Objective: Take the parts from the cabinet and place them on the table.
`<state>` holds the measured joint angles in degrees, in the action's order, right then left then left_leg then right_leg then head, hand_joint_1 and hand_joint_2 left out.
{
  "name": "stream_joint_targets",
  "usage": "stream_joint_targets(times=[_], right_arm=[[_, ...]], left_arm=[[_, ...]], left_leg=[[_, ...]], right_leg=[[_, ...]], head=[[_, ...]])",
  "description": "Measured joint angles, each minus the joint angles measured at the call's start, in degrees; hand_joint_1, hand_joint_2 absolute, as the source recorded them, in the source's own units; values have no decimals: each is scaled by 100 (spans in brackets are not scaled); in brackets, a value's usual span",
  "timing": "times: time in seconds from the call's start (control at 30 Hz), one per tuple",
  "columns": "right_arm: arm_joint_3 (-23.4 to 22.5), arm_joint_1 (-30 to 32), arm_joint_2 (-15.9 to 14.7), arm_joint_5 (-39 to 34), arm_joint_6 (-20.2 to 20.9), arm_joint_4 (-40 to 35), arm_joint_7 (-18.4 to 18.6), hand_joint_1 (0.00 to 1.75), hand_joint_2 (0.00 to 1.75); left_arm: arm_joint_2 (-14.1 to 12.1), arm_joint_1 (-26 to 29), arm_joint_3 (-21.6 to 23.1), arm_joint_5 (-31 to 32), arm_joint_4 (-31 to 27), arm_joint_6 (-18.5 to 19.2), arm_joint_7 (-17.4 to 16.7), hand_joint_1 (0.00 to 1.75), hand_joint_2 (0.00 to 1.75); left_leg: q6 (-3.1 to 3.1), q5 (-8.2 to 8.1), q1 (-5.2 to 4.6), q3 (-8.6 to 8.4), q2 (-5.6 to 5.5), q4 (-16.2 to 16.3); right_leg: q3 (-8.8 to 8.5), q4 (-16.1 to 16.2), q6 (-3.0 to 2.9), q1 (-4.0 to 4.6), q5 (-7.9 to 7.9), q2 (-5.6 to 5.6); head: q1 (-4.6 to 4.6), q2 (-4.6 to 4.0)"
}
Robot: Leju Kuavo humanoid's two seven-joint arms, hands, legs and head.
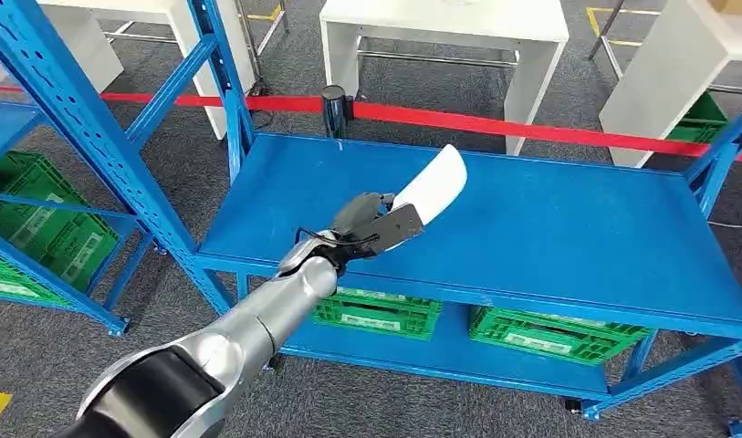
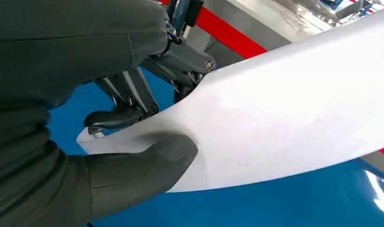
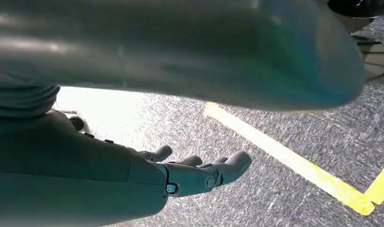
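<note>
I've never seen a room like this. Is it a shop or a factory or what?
Probably a workshop or warehouse test area: blue metal shelving, green storage crates underneath, a red barrier tape, and yellow floor lines. The left hand holds a white part.

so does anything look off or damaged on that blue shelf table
Nothing stands out. The blue metal table looks undamaged, and the left hand holds the curved white plastic part above it. The green plastic crates sit straight on the shelf below.

**Colours at the blue counter**

White part in dark grey left hand. Counter and shelf frame bright blue. Green crates underneath. Red barrier tape. Floor speckled grey, yellow line. Silver arm.
</note>
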<state>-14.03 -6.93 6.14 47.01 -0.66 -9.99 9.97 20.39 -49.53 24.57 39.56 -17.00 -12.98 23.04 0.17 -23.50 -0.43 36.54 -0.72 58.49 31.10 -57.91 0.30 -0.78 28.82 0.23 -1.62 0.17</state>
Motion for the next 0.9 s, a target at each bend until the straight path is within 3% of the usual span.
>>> stream_joint_targets(times=[0.33,0.63,0.9], right_arm=[[-48,0,-9,-6,4,0,15,0,0],[-99,0,-33,-2,4,0,15,0,0],[-136,35,-33,0,2,0,-4,0,0]], left_arm=[[-13,14,0,-246,0,-31,81,175,175],[-9,20,-24,-800,-101,-48,599,175,175],[-7,106,-33,-1516,-262,176,1324,175,175]], left_leg=[[0,-1,0,1,0,0],[0,-1,0,1,0,0],[1,-1,0,1,0,0]], right_leg=[[2,0,0,0,0,0],[2,0,0,-1,0,0],[2,0,0,-1,0,1]], head=[[0,0],[-2,0],[0,0]])
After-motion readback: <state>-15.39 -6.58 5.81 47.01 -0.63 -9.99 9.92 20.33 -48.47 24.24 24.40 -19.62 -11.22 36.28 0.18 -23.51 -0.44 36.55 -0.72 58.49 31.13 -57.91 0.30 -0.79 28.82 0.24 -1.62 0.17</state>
